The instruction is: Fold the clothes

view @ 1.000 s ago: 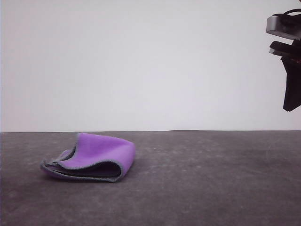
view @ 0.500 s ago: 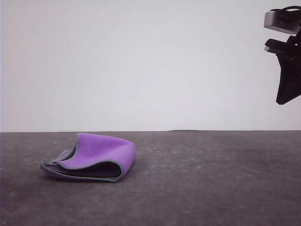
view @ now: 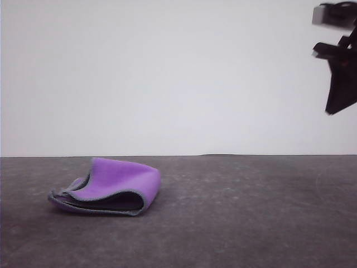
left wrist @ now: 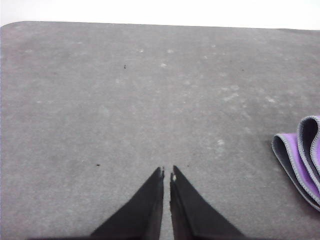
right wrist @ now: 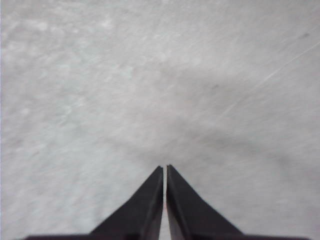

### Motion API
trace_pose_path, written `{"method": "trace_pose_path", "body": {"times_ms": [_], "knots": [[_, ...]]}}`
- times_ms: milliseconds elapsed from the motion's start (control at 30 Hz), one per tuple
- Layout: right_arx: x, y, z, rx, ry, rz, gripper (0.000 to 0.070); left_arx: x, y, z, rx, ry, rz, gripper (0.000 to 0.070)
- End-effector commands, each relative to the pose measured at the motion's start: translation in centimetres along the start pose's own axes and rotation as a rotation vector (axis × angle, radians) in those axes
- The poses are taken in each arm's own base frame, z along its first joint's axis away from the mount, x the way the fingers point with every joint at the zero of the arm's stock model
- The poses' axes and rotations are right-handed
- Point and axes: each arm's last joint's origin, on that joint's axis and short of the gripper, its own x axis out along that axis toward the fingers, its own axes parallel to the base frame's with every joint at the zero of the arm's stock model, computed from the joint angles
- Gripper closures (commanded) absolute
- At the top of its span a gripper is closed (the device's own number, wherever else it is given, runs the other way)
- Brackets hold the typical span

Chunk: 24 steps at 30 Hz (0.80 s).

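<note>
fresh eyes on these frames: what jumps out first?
The purple cloth, folded over on itself with its dark inner face showing, on the left of the grey table. Next, the right gripper, shut and empty, high above the table's right edge, far from the cloth.

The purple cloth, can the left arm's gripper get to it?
Probably yes. The cloth lies off to one side of the left gripper, with bare table between them. Its closed jaws must open first.
</note>
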Motion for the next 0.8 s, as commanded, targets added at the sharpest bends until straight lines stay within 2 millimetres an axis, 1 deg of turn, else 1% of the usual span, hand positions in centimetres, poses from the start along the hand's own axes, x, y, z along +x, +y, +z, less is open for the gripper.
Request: {"method": "trace_pose_path", "body": {"times_ms": [0,100,167,267,367,467,567,667,767], "knots": [[-1.4,-0.2,0.2,-0.025,-0.067,-0.043,0.0696,0.2,0.0,-0.7,-0.005,0.027,-0.002,0.0689],[-3.9,-0.6,-0.8,-0.023,-0.216,-0.114,0.0696,0.2,0.0,-0.7,-0.005,0.027,-0.002,0.0689],[-5.4,-0.6,-2.1,-0.027,-0.320,-0.151,0.0697,0.2,0.0,-0.7,-0.005,0.028,-0.002,0.0689],[-7.1,-0.4,-4.6,-0.034,-0.452,-0.217,0.0697,0.2,0.0,-0.7,-0.005,0.028,-0.002,0.0689],[-8.1,0.1,-7.4,-0.040,-0.555,-0.280,0.0697,0.2,0.0,-0.7,-0.005,0.028,-0.002,0.0689],[-8.4,0.6,-10.4,-0.037,-0.620,-0.333,0.0697,0.2,0.0,-0.7,-0.005,0.028,-0.002,0.0689],[-8.2,0.9,-12.7,-0.042,-0.666,-0.346,0.0697,0.2,0.0,-0.7,-0.005,0.027,-0.002,0.0689],[-7.6,1.1,-14.4,-0.035,-0.695,-0.337,0.0697,0.2,0.0,-0.7,-0.005,0.027,-0.002,0.0689],[-6.9,1.2,-15.6,-0.028,-0.705,-0.330,0.0697,0.2,0.0,-0.7,-0.005,0.028,-0.002,0.0689]]}}
